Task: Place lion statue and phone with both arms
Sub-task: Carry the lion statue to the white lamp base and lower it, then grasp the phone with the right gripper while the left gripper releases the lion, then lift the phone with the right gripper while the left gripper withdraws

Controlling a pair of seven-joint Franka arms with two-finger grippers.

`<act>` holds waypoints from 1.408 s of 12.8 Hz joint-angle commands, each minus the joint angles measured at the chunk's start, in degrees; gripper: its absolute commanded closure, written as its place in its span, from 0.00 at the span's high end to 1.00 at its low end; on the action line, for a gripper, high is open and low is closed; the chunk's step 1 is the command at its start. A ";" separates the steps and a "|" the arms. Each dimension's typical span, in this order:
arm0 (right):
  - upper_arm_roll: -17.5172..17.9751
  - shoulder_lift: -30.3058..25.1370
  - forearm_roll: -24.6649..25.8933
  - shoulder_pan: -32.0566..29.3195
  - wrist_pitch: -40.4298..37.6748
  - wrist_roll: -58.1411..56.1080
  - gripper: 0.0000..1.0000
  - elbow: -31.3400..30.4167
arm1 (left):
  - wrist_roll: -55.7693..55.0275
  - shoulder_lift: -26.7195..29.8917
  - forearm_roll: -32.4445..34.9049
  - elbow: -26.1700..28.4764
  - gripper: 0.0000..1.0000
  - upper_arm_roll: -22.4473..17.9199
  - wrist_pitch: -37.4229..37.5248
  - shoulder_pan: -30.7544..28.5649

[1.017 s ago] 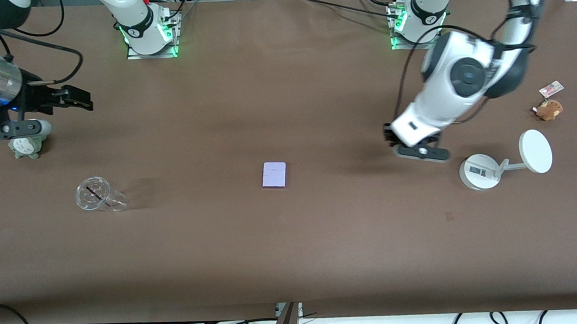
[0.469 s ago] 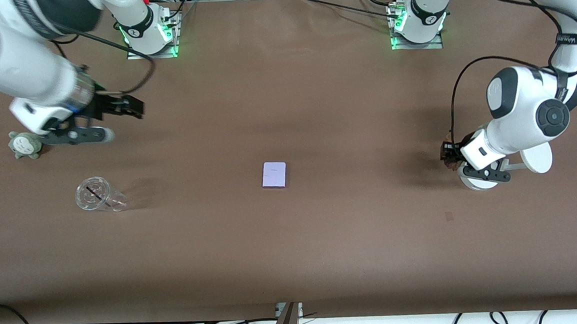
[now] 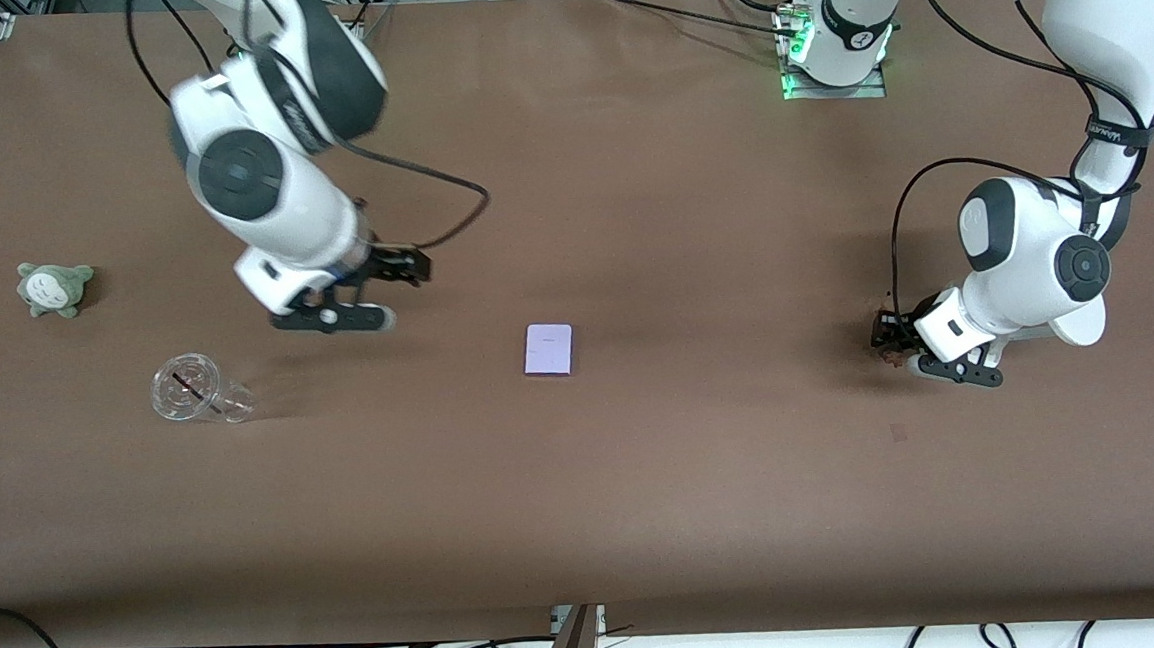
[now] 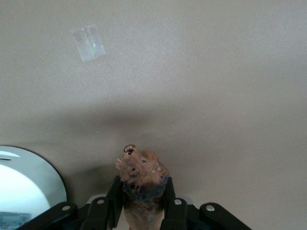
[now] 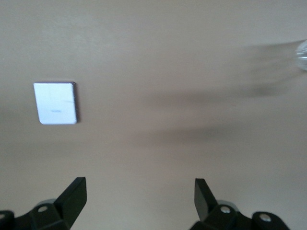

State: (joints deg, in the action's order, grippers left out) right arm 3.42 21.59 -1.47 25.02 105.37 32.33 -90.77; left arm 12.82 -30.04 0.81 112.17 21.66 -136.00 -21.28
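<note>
The phone (image 3: 549, 350), a flat pale lavender rectangle, lies on the brown table near its middle. It also shows in the right wrist view (image 5: 55, 102). My right gripper (image 3: 415, 267) is open and empty, in the air over bare table toward the right arm's end from the phone; its dark fingers (image 5: 74, 194) stand wide apart. My left gripper (image 3: 884, 337) is shut on the lion statue (image 4: 142, 170), low over the table beside the white stand. The orange-brown statue (image 3: 880, 335) pokes out between the black fingers (image 4: 113, 201).
A white round-based stand (image 3: 1084, 325) is mostly hidden under the left arm; its base shows in the left wrist view (image 4: 26, 178). A clear plastic cup (image 3: 195, 390) stands upright and a grey-green plush (image 3: 54, 288) sits toward the right arm's end. A tape piece (image 3: 897, 432) marks the table.
The right arm has swung from the grey-green plush toward the table's middle. The left gripper with the statue has shifted slightly nearer the front camera and lower beside the stand.
</note>
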 commanded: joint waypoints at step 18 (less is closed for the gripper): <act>-0.69 33.68 2.69 11.72 27.17 8.98 0.99 18.26 | -3.94 9.28 1.03 -9.14 1.00 3.30 19.06 2.03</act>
State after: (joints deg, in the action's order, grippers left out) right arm 3.28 52.93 -0.64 35.90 131.62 40.51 -74.94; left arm 11.37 -23.22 0.82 106.33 25.03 -124.25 -20.08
